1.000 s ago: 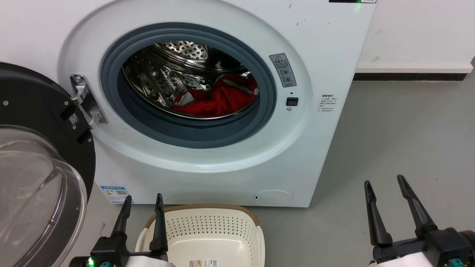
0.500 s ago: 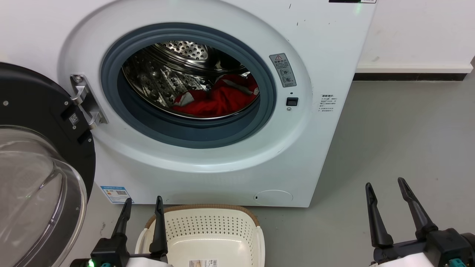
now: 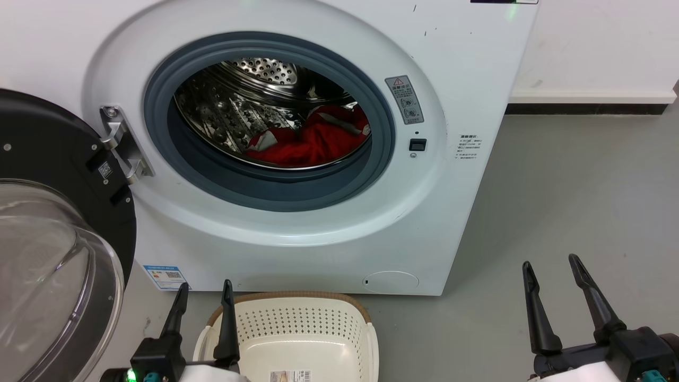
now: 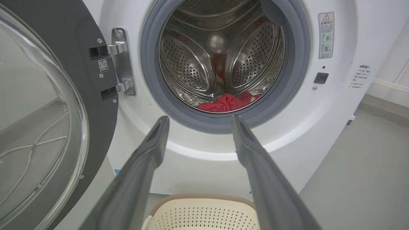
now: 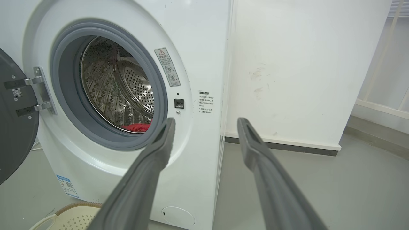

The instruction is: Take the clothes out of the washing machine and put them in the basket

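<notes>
Now, your clothes (image 3: 313, 140) lie low in the drum of the washing machine (image 3: 297, 233), toward its right side, ahead of and above both grippers. The left gripper (image 3: 206, 284), fingers spread and empty, sits by the basket (image 3: 297, 318) under the porthole. The right gripper (image 3: 549, 261), likewise spread and empty, stands off past the machine's right edge. I'd judge your left arm nearer

the clothes (image 3: 313, 143) lie in the washing machine (image 3: 456, 212), the basket (image 3: 297, 323) before it.

floor (image 3: 573, 201): grey | standing on it: washing machine (image 3: 467, 63), basket (image 3: 297, 321)
</notes>
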You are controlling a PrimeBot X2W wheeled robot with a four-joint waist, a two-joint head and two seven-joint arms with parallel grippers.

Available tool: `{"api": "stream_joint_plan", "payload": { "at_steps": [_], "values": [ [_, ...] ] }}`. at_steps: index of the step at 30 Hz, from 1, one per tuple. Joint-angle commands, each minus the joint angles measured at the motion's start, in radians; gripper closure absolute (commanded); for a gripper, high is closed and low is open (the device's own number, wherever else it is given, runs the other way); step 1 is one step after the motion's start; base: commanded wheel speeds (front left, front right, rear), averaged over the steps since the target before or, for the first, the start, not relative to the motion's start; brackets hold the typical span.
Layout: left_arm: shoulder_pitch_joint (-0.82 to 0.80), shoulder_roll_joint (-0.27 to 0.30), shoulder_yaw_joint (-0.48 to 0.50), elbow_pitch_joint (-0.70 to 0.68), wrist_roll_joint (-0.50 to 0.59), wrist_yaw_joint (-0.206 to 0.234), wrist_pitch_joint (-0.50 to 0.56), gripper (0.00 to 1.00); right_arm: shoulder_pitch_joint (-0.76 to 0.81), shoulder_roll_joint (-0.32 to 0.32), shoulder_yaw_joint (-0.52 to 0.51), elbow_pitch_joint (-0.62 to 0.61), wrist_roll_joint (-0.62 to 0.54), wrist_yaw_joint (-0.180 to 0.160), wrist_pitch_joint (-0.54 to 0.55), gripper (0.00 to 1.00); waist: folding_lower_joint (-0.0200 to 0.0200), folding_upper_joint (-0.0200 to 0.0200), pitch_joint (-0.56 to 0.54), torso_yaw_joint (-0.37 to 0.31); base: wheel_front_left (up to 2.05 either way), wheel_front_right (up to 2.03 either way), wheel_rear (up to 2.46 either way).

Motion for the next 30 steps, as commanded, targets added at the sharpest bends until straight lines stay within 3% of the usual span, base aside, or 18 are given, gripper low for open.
{"api": "stream_joint_plan", "payload": {
  "at_steps": [1,9,18,27,28,30],
  "values": [
    [-0.018,0.002,0.004,0.007,-0.004,0.0,-0.003,0.0,0.003,-0.004,0.001,-0.003,0.003,0.0,-0.002,0.0,0.0,0.0,0.003,-0.002,0.0,0.0,0.0],
    [-0.161,0.002,0.017,0.111,0.0,-0.052,-0.003,0.0,-0.033,-0.004,0.011,-0.013,0.003,0.0,-0.002,0.0,0.0,0.0,0.047,-0.022,0.0,0.0,0.0],
    [-0.473,0.033,0.066,0.322,0.041,-0.107,-0.003,0.0,-0.11,-0.003,0.02,-0.035,0.004,0.0,-0.002,0.0,0.0,0.0,0.194,-0.085,0.0,0.0,0.0],
    [-0.839,0.116,0.064,0.599,0.071,-0.128,-0.003,0.0,-0.209,-0.002,0.02,-0.064,0.029,0.0,-0.002,0.0,0.0,0.0,0.38,-0.153,0.0,0.0,0.0],
    [-0.969,0.146,0.045,0.698,0.096,-0.125,0.001,0.0,-0.248,-0.002,0.016,-0.076,0.042,0.0,-0.002,0.0,0.0,0.0,0.443,-0.173,0.0,0.0,0.0],
    [-1.057,0.165,0.036,0.757,0.106,-0.126,0.013,0.0,-0.271,-0.002,0.014,-0.084,0.052,0.0,-0.002,0.0,0.0,0.0,0.483,-0.186,0.0,0.0,0.0]
  ]
}}
